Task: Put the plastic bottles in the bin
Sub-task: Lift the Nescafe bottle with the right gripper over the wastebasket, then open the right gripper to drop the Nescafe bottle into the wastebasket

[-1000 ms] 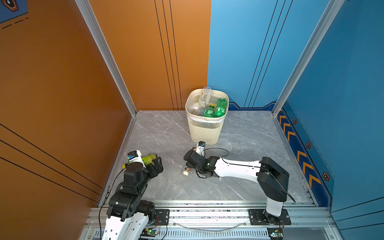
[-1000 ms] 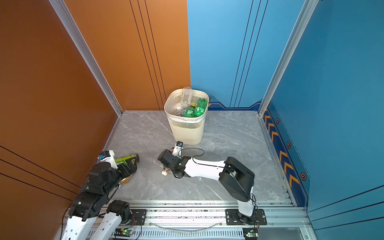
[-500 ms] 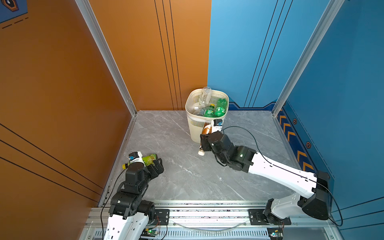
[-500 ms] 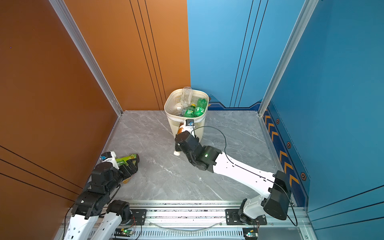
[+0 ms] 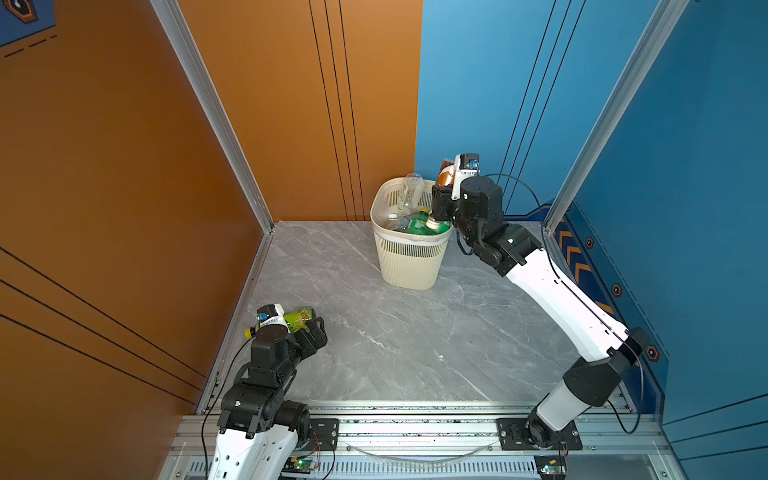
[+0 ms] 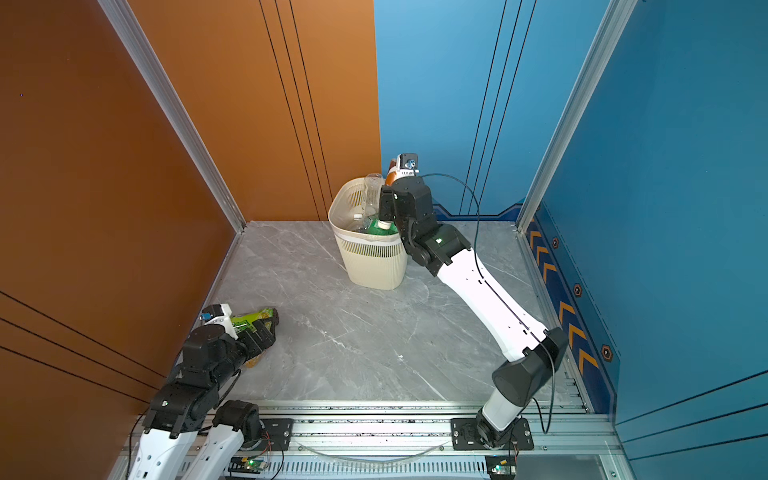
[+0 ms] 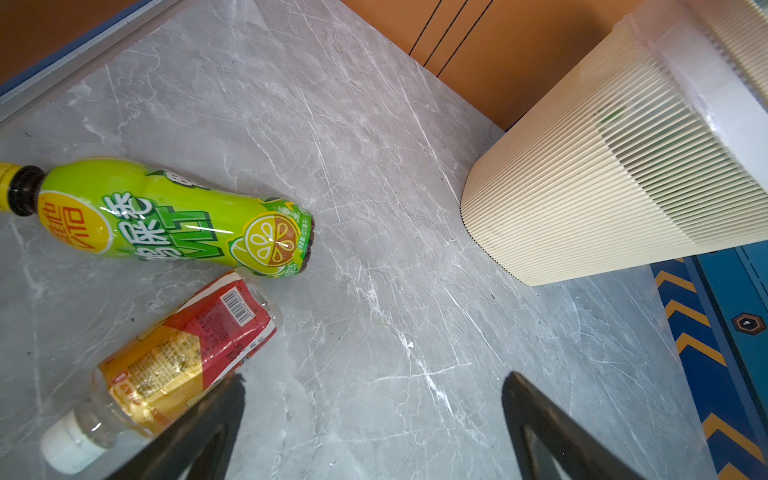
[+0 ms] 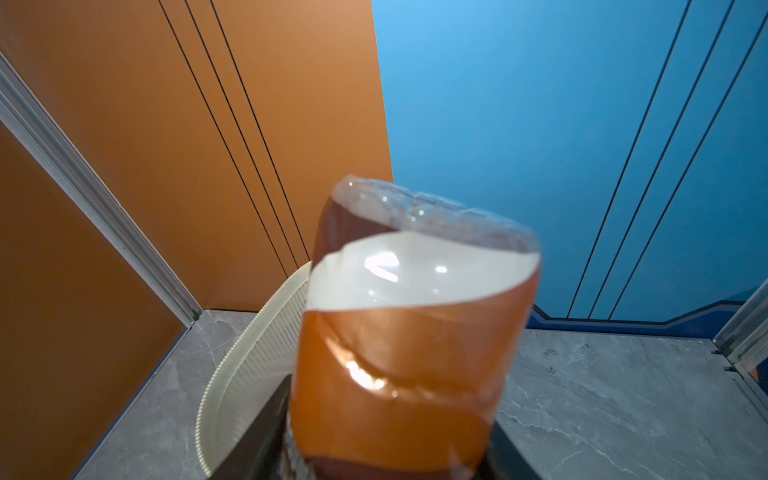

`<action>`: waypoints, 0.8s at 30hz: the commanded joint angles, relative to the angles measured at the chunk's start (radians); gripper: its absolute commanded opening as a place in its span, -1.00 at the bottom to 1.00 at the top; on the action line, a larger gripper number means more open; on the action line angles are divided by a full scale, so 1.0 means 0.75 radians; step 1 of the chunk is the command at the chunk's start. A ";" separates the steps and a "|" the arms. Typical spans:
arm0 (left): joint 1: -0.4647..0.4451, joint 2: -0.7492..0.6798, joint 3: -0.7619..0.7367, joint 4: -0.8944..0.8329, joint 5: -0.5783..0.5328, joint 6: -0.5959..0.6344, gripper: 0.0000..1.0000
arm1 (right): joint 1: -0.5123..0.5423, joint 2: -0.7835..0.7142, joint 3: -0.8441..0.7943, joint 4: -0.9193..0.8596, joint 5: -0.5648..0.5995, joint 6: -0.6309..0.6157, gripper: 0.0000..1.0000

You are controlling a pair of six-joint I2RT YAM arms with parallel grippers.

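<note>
Right gripper (image 5: 439, 204) is clamped on a clear plastic bottle with an orange-and-white label (image 8: 411, 332), held cap-down over the cream slatted plastic bin (image 5: 409, 266). Green and clear bottles (image 5: 415, 225) are piled inside. Left gripper (image 7: 374, 386) is spread wide and empty, low over the grey marble floor (image 7: 374, 208). A yellow-green labelled bottle (image 7: 174, 216) and a red-and-yellow labelled clear bottle (image 7: 187, 353) are lying beside it.

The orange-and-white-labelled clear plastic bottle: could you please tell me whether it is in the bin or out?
Out: the right gripper is shut on the bottle, holding it cap-down over the cream slatted plastic bin.
</note>
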 commanded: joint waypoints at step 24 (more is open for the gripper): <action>0.032 0.063 0.025 -0.037 0.047 -0.020 0.95 | -0.117 -0.005 0.185 -0.178 -0.175 -0.071 0.99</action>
